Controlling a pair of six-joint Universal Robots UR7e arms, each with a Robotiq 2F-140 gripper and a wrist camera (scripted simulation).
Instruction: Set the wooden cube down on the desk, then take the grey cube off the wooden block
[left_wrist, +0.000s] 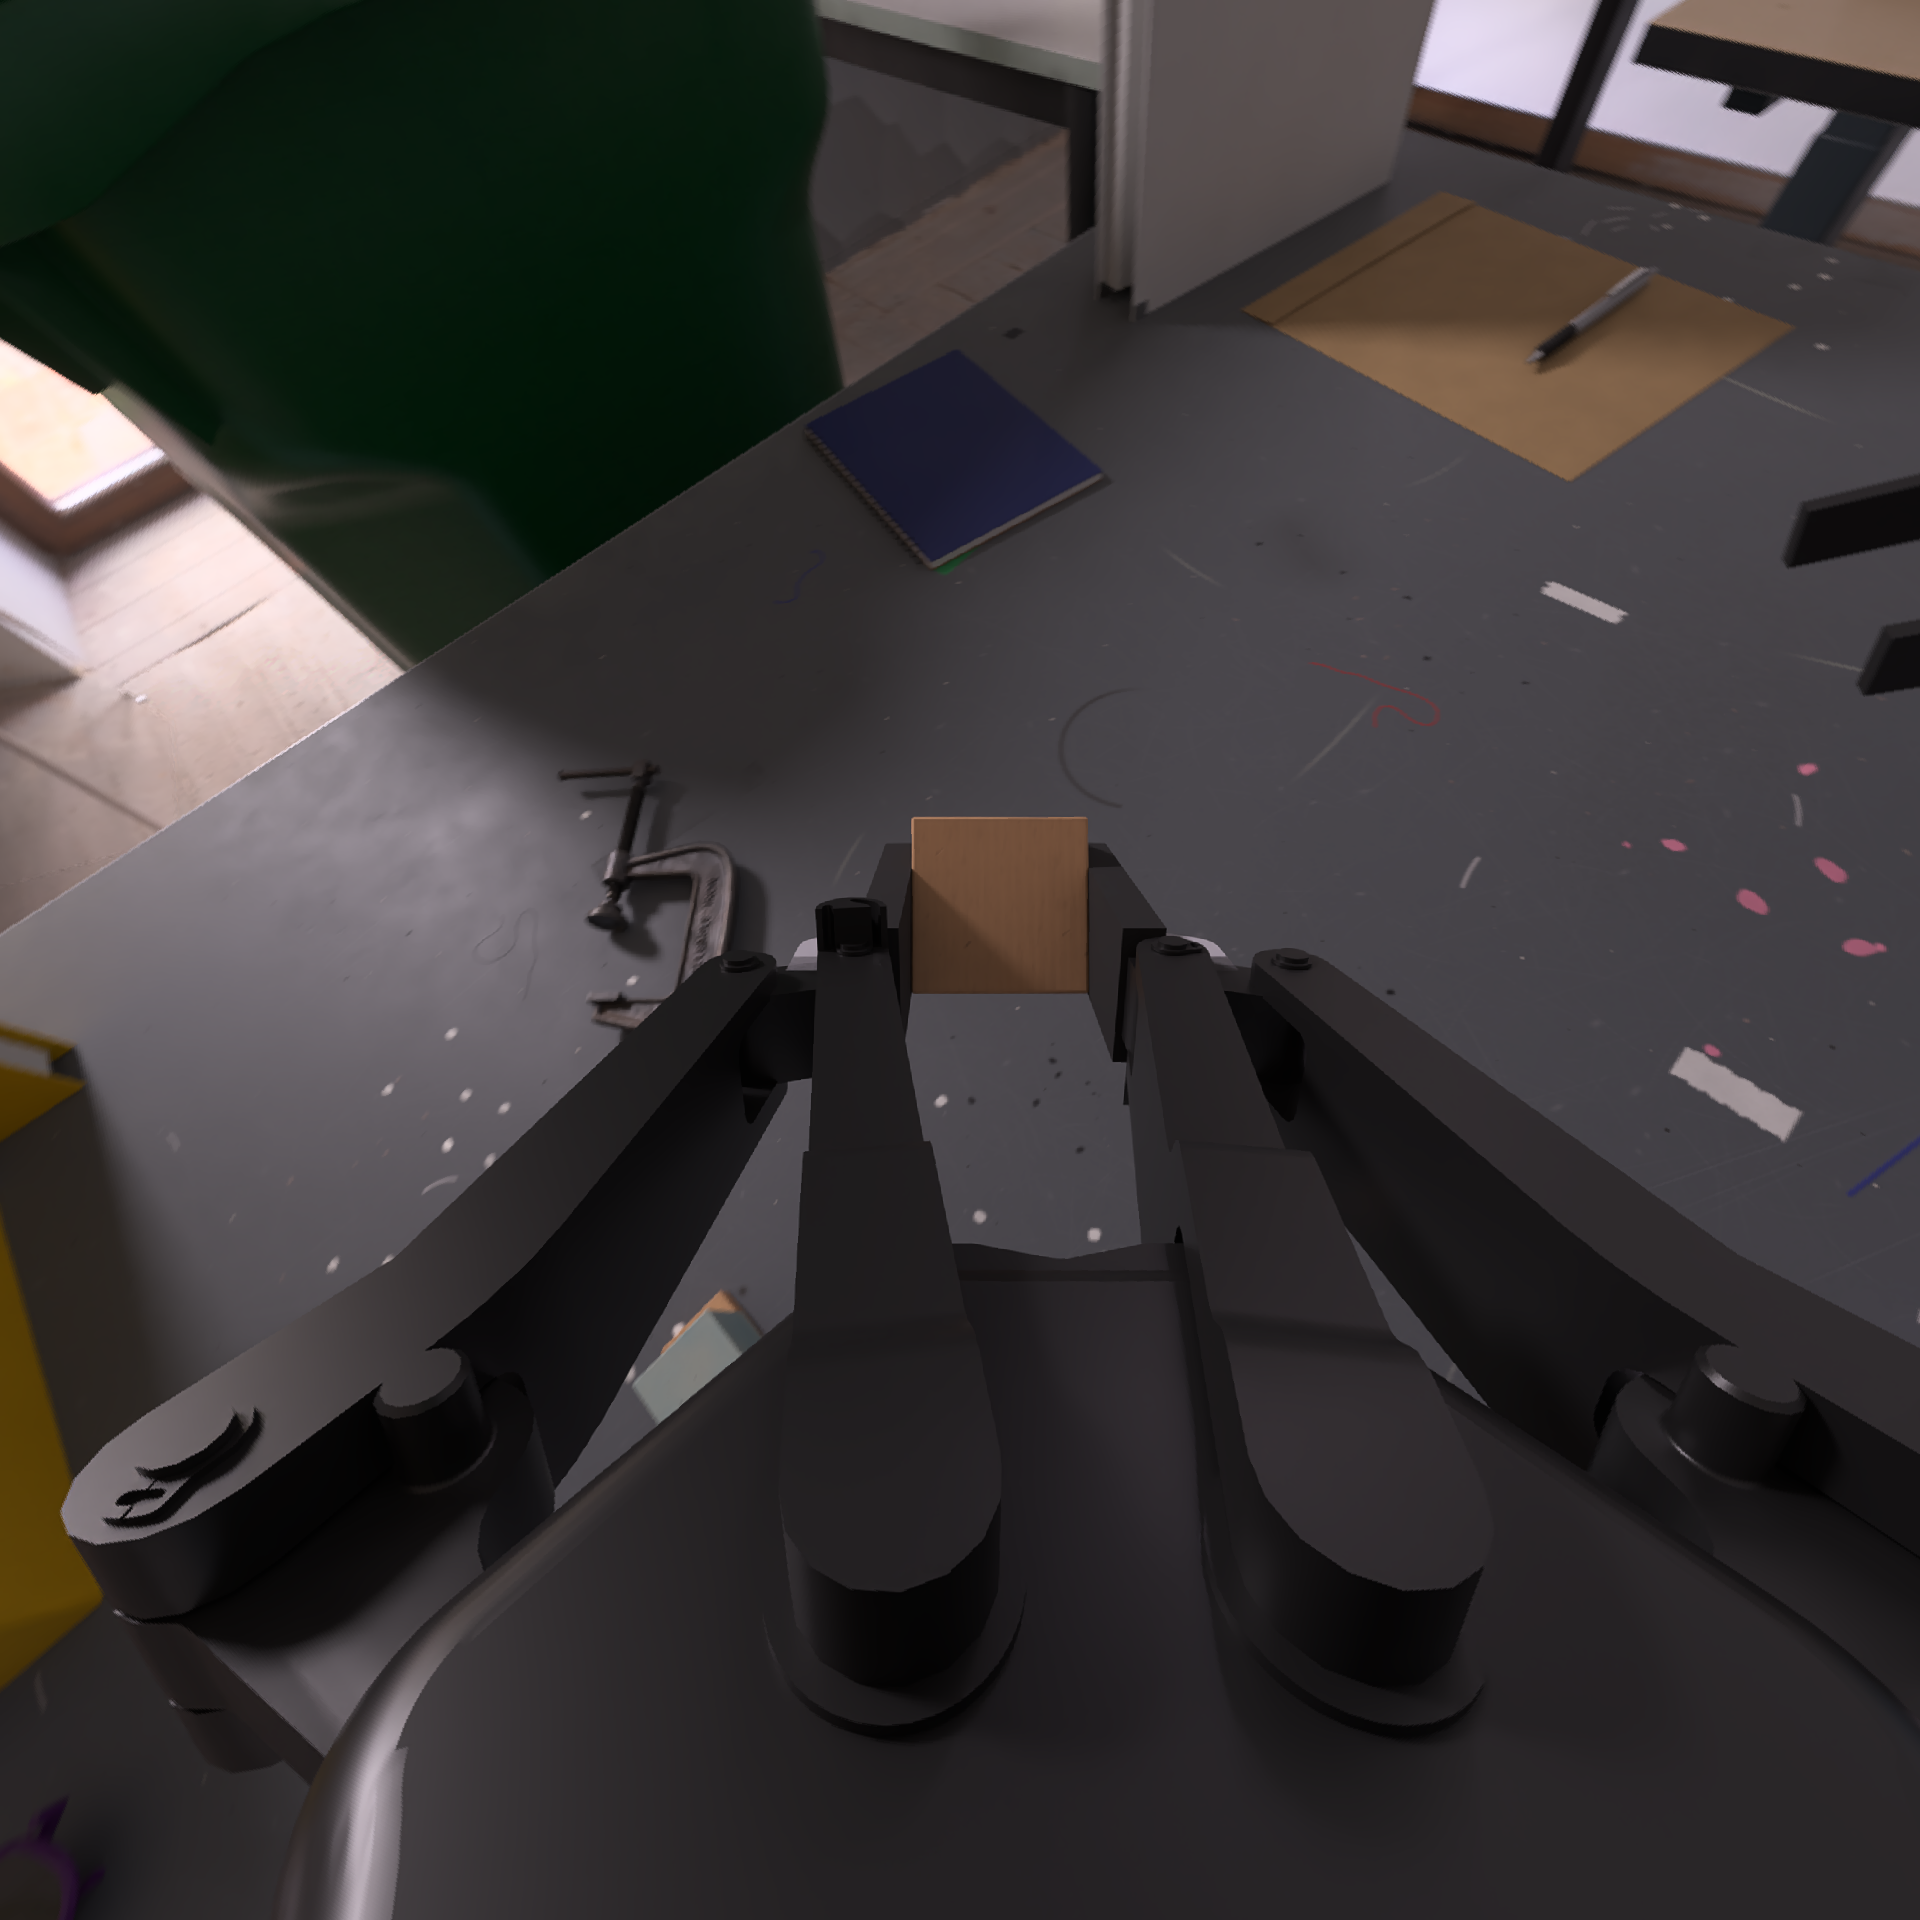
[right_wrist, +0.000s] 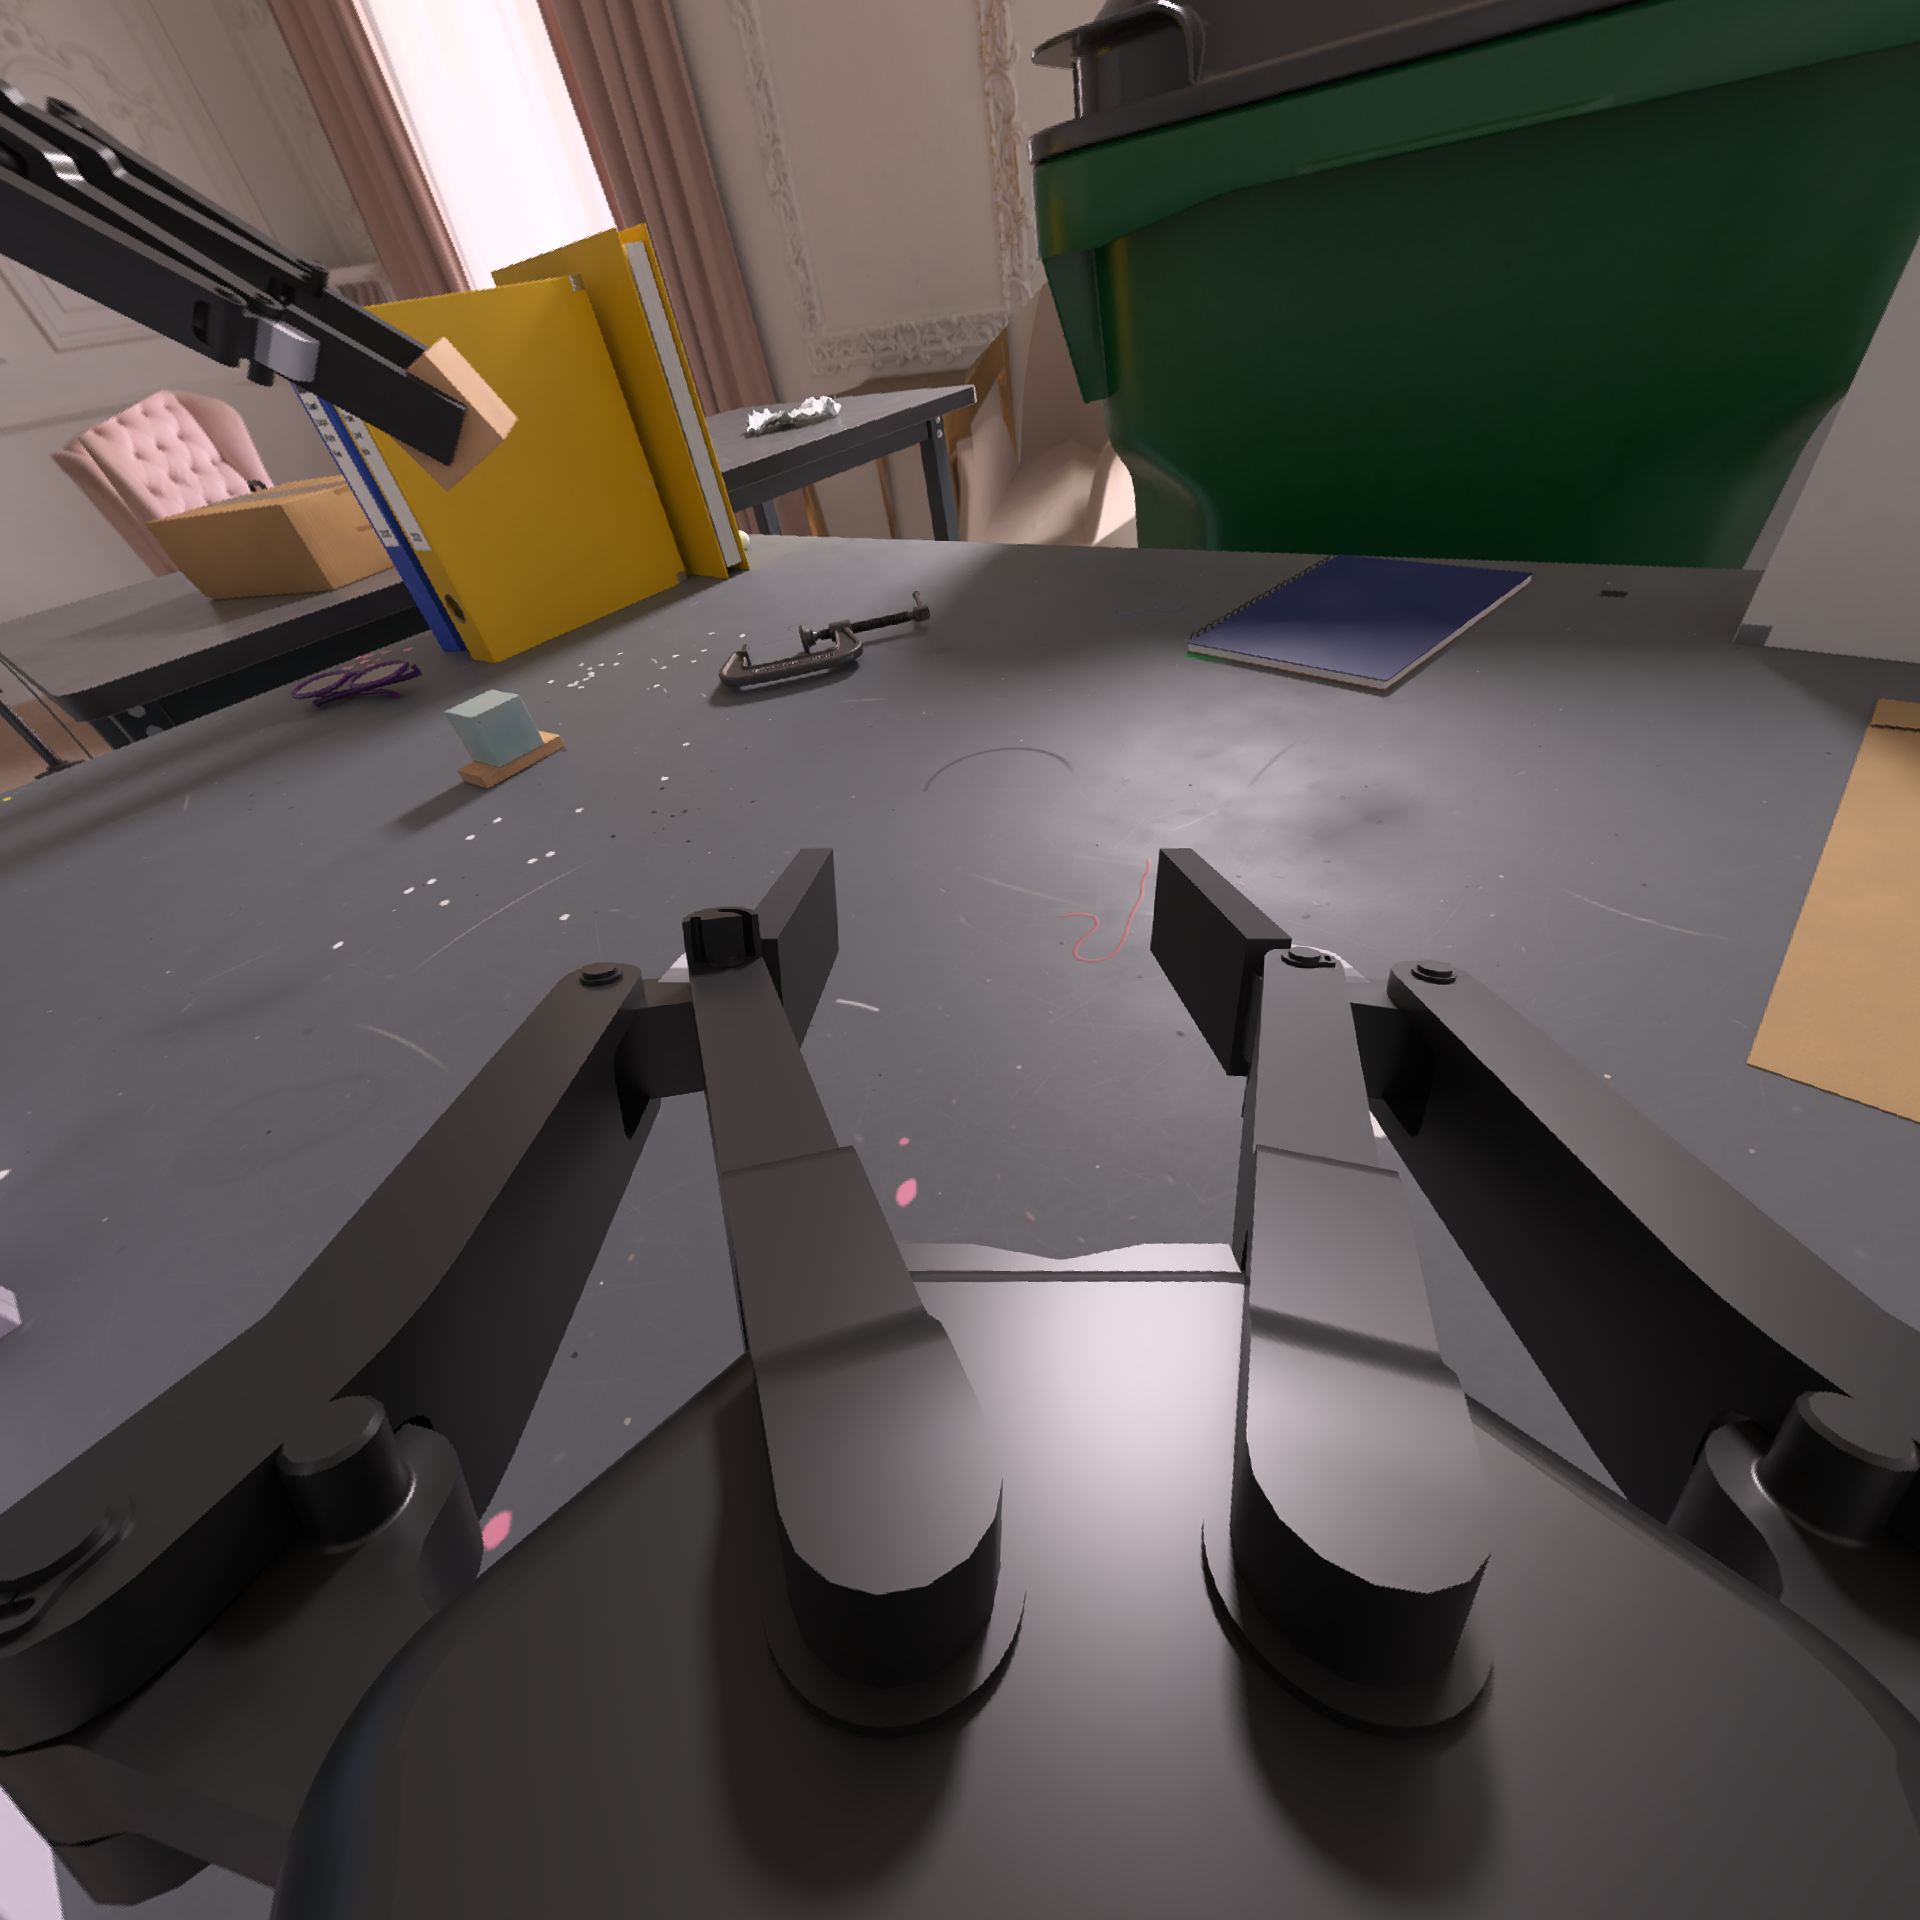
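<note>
My left gripper (left_wrist: 1000, 914) is shut on the wooden cube (left_wrist: 997, 906) and holds it well above the dark desk (left_wrist: 1351, 831). The right wrist view shows the same cube (right_wrist: 470, 414) high in the air between the left gripper's fingers (right_wrist: 390, 387). The pale grey cube (right_wrist: 492, 725) sits on a thin flat wooden block (right_wrist: 511, 765) on the desk, at the left. It shows partly behind my left gripper's links (left_wrist: 698, 1363). My right gripper (right_wrist: 992, 935) is open and empty above the middle of the desk.
A C-clamp (right_wrist: 810, 652) lies on the desk. A blue spiral notebook (right_wrist: 1361, 619) is at the far edge. Yellow binders (right_wrist: 551, 457) stand at the left. A brown envelope (left_wrist: 1517, 332) with a pen (left_wrist: 1590, 314) lies at the right. A large green bin (right_wrist: 1486, 291) stands beyond the desk.
</note>
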